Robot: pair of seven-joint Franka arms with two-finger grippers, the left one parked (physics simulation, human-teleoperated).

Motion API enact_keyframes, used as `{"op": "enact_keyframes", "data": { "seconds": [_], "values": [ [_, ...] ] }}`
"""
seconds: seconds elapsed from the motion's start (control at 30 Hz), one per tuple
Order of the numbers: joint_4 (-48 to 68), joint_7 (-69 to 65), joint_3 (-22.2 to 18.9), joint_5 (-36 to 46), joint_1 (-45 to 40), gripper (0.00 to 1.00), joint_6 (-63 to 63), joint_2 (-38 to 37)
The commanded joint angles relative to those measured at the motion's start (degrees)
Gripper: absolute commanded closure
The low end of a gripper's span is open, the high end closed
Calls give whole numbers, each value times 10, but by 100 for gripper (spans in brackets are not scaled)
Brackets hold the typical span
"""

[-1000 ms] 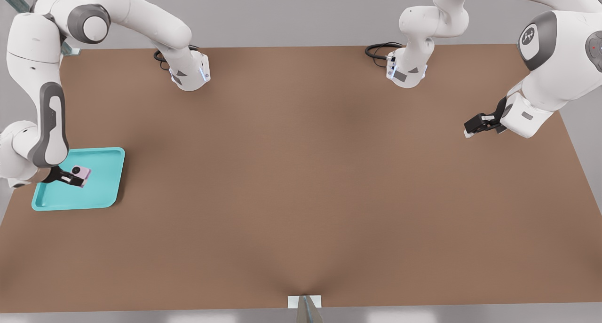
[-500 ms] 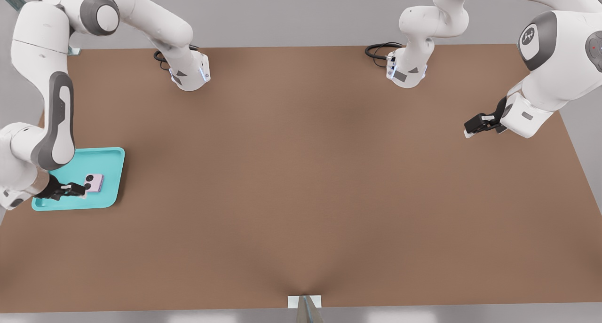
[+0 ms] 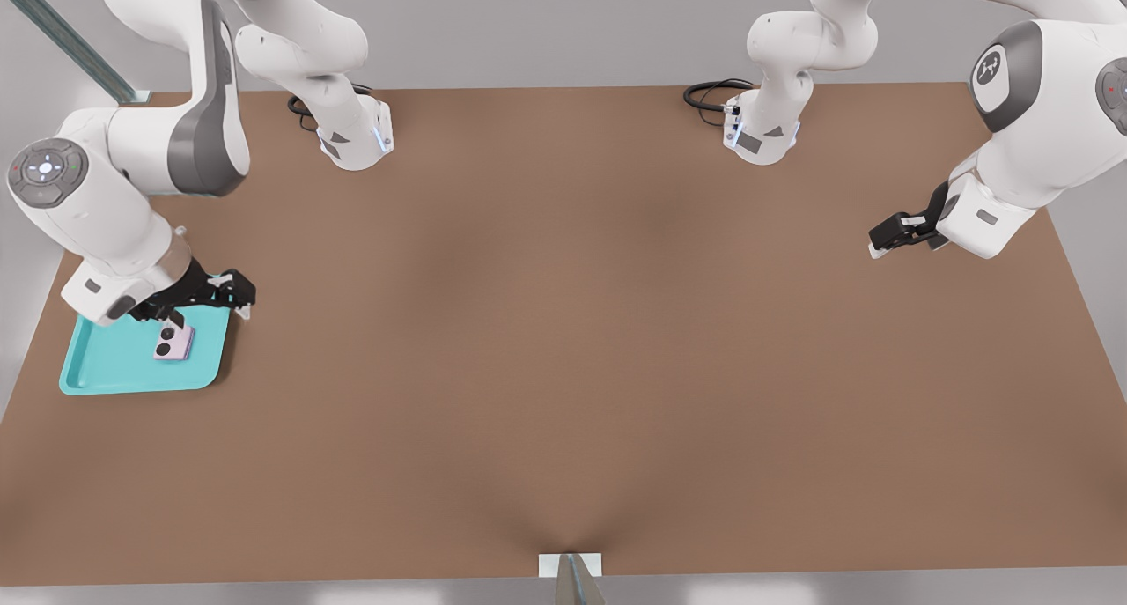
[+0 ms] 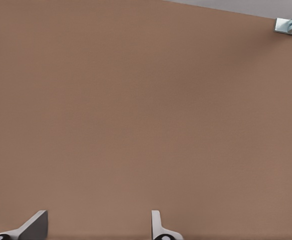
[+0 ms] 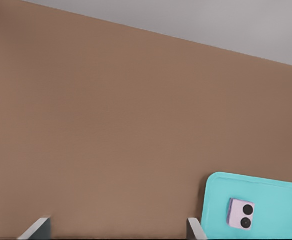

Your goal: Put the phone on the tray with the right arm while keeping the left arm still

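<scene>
Phone (image 3: 173, 344) lay flat inside the teal tray (image 3: 106, 367), lenses up, nearer the tray's side toward the front view's right; also seen in wrist view, phone (image 5: 241, 214) on tray (image 5: 276, 200). Tray sat on brown bench (image 3: 563, 323) at the front view's left edge. Right arm (image 3: 123, 182) held its pincer (image 3: 231, 293) above tray's far corner, clear of phone, w/ fingers (image 5: 196, 230) spread apart and nothing betw. them.

One phone (image 3: 174, 343), one tray (image 3: 106, 367) (teal), two open-fingered grippers (image 3: 231, 292)
</scene>
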Motion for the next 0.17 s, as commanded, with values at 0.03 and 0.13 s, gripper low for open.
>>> {"op": "enact_keyframes", "data": {
  "seconds": [0.03,0.13],
  "values": [
    [-1,119,-6,4,5,0,-36,-2],
    [2,106,-8,4,4,0,-38,-3]
  ]
}}
